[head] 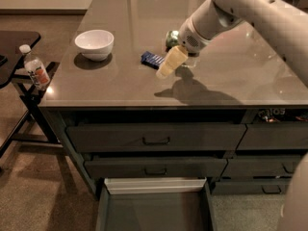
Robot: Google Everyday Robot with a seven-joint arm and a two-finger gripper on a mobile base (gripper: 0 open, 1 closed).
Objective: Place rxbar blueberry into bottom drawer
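The rxbar blueberry [152, 59], a small flat dark-blue bar, lies on the grey countertop [120, 85] near its middle. My gripper [166, 69] hangs just above the counter, right beside the bar's right end, with its pale fingers pointing down and left. A shiny green can [172, 37] stands just behind the gripper, partly hidden by the arm. The bottom drawer [154, 211] is pulled open at the bottom of the view, with a flat grey floor and a pale back edge, and nothing in it.
A white bowl [95, 43] sits on the counter's left part. A water bottle [35, 67] stands on a dark side stand at the left. Two closed drawer fronts with bar handles [156, 140] are above the open drawer.
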